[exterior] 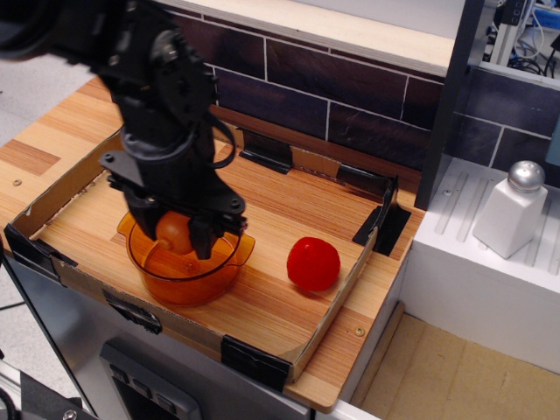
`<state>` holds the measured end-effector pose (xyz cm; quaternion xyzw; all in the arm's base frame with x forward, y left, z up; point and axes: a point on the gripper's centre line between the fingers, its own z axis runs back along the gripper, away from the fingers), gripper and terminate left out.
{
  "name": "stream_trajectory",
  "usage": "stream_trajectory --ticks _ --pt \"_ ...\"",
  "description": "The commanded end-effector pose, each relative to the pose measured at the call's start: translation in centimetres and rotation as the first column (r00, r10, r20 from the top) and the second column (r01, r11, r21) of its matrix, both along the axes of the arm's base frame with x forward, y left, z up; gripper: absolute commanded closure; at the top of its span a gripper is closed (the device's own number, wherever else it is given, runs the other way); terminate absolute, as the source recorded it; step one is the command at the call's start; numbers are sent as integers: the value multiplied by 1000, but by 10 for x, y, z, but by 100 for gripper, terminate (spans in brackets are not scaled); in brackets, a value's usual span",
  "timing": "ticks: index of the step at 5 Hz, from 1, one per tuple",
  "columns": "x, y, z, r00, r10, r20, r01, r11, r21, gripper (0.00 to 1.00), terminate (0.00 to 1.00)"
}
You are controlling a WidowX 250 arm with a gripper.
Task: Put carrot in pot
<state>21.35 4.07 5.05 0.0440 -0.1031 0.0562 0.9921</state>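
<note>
My black gripper is shut on the small glossy orange carrot and holds it right over the opening of the translucent amber pot, level with the pot's rim. The pot stands at the front left of the cardboard tray. The arm covers the back half of the pot. I cannot tell whether the carrot touches the pot's inside.
A round red tomato-like toy lies on the wooden board right of the pot. A white salt shaker stands on the white ledge at right. A dark brick wall runs along the back. The yellow banana toy is hidden behind the arm.
</note>
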Motion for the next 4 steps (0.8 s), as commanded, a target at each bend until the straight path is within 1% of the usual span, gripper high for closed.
stream_trajectory --ticks 1,2,3,4 --pt "11 11 23 998 47 36 -47 999 -15 0 0" --pt "15 11 39 996 61 70 -59 998 -35 0 0" --pt "22 8 79 990 107 95 -99 991 -86 0 0" --pt "31 5 121 983 148 107 -135 983 -123 0 0"
